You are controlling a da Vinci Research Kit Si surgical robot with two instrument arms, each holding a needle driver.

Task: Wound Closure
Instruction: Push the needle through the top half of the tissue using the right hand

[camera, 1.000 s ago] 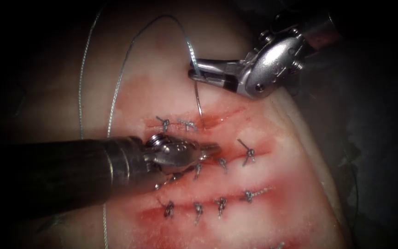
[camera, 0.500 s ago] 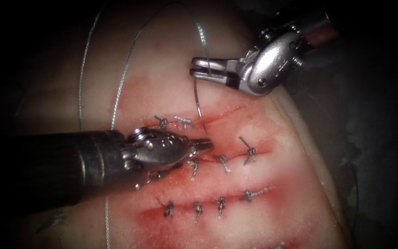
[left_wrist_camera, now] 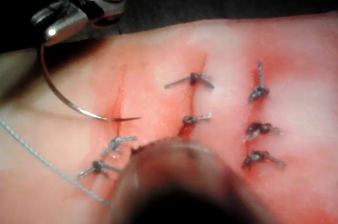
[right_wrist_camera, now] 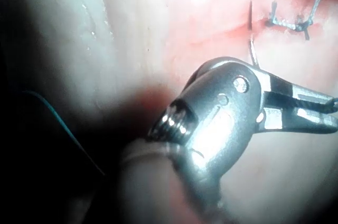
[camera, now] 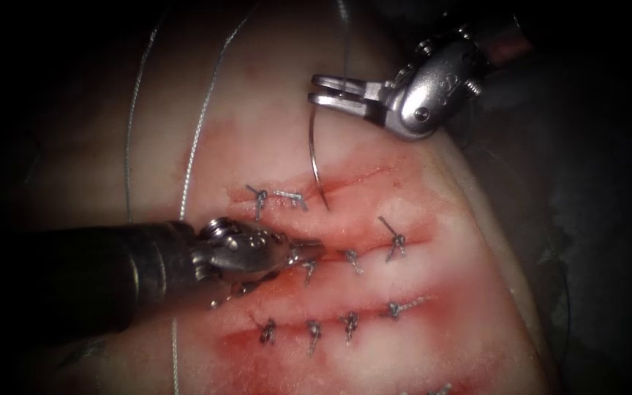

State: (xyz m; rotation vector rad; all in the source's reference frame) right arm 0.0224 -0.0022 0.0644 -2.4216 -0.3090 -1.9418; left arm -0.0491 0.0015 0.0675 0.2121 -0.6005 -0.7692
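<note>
Needle (camera: 314,157), tip just above tissue (camera: 272,139), clamped by right end effector (camera: 316,91); left end effector (camera: 314,250) closed, empty.

obstacles: needle (camera: 314,157), knots (camera: 279,196) (stitched rows) | free: upper-left tissue (camera: 257,95)

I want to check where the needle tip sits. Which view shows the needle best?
The left wrist view: the needle shows its whole curve from the right tool to its tip at the cut. The endoscope view shows it foreshortened; the right wrist view, just a sliver.
</note>
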